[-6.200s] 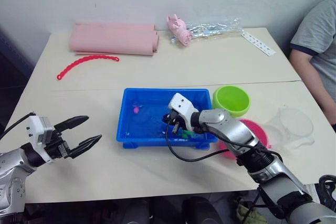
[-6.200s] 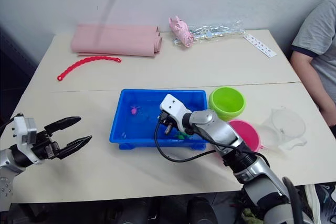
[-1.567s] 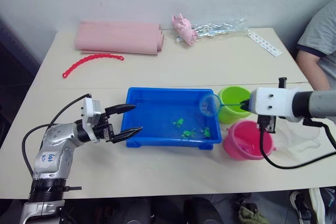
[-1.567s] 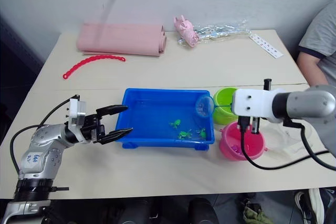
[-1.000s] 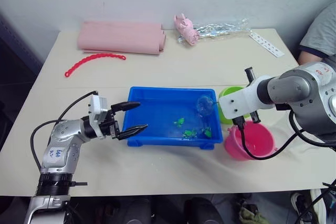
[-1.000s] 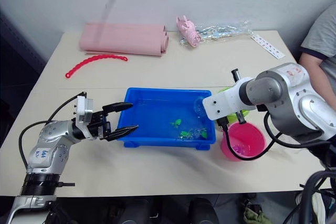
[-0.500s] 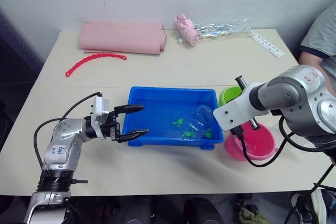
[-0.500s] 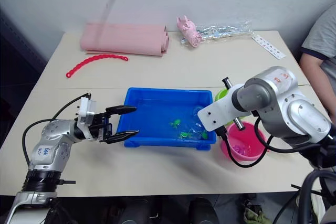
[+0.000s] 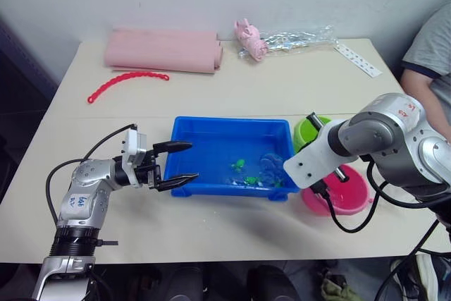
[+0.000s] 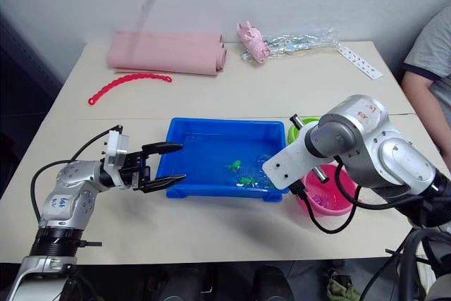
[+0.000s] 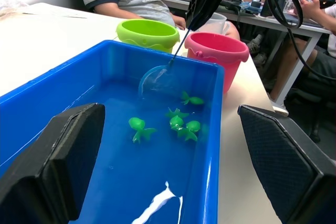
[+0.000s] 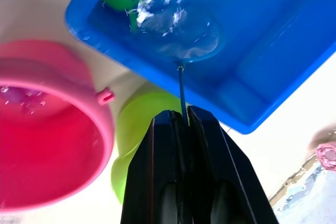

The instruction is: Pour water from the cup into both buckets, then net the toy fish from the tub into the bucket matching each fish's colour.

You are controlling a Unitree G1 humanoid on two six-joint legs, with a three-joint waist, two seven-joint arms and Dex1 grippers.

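I see the right gripper (image 12: 181, 121) closed on the net (image 12: 185, 34) stick, the hoop dipped in the tub (image 9: 211, 132) at frame centre, near green fish (image 11: 137, 127). The left gripper (image 9: 184, 163) is open at the tub's left wall. Green bucket (image 9: 304, 127) and pink bucket (image 9: 352, 195) stand right of the tub.

Blue-rimmed net (image 11: 156, 80) dips into the blue tub (image 9: 184, 130) beside green toy fish (image 11: 137, 127), near green and pink buckets (image 11: 148, 33).
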